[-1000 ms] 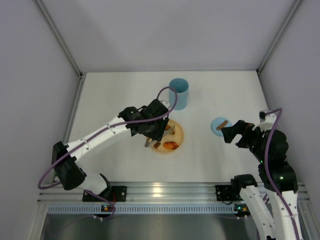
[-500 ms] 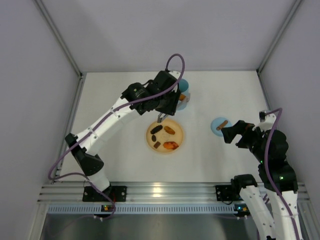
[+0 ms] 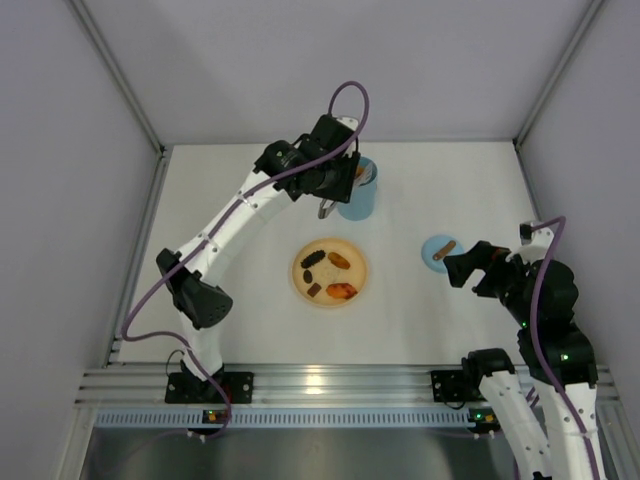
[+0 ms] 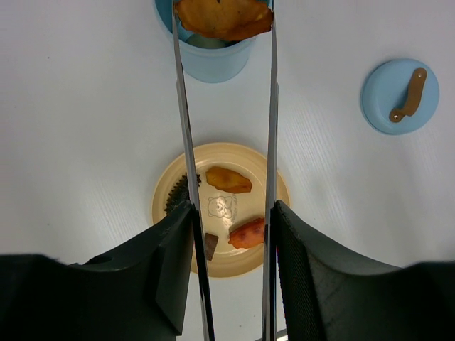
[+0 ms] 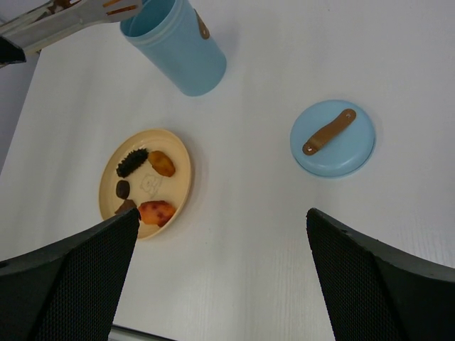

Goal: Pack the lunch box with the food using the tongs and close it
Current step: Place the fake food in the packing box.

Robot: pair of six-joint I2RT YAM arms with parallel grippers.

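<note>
My left gripper [image 4: 231, 220] is shut on the silver tongs [image 4: 183, 128], its fingers pressing the two arms from outside. The tongs' tips pinch a tan-orange piece of food [image 4: 224, 18] right above the mouth of the light-blue lunch box [image 4: 210, 64], which stands upright at the back [image 3: 358, 198]. Other food lies on the yellow plate [image 3: 356, 284]: a dark spiky piece [image 4: 176, 193], a tan one [image 4: 229, 180], an orange-red one [image 4: 247, 233] and a small brown one [image 4: 210, 245]. My right gripper [image 5: 222, 213] hangs open and empty over bare table.
The flat light-blue lid with a brown tab [image 3: 437, 252] lies right of the plate, just beyond my right gripper [image 3: 460, 268]. White walls close in the table on the left, back and right. The metal rail with the arm bases runs along the near edge.
My left arm rose from the plate with a piece in the tongs and swung back to above the lunch box. The right arm stayed still.
</note>
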